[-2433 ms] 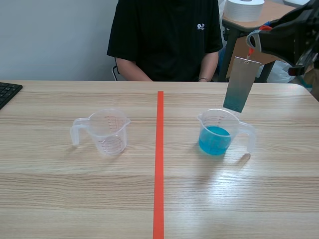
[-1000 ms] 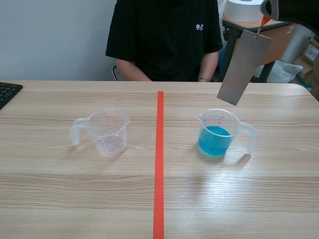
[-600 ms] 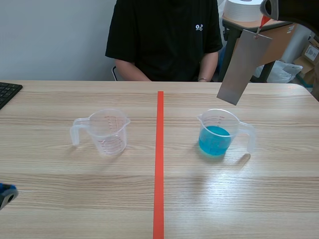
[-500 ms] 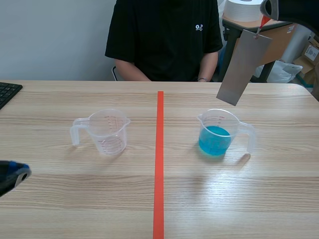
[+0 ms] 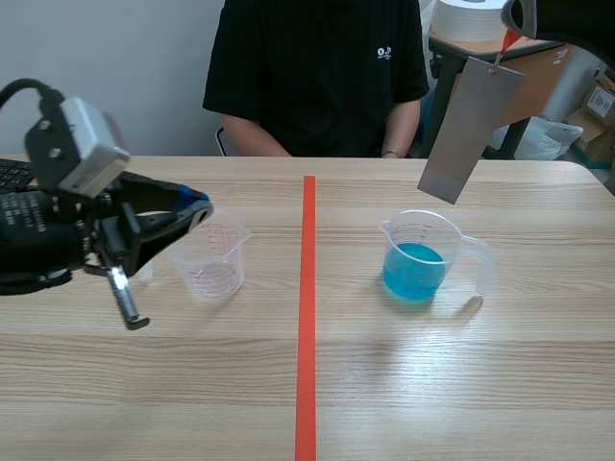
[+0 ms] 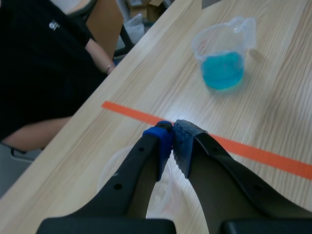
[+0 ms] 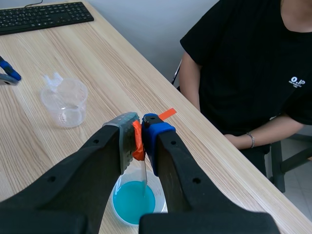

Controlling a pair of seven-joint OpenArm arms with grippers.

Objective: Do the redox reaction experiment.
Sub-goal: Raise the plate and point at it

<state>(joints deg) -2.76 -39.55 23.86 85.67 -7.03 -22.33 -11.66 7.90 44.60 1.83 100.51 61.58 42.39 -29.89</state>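
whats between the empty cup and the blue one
Only the tape line on bare table lies between the empty cup and the blue cup, clearest in the scene view.

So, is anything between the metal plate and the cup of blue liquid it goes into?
Nothing visible. The metal plate hangs from the right tool above the open measuring cup of blue liquid, with only air between. The left tool is off by the empty measuring cup.

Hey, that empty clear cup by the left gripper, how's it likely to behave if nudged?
The empty clear cup looks like thin plastic with nothing inside, so probably very light and apt to slide or tip. Its side handle may make it swivel if the left gripper pushes off-centre.
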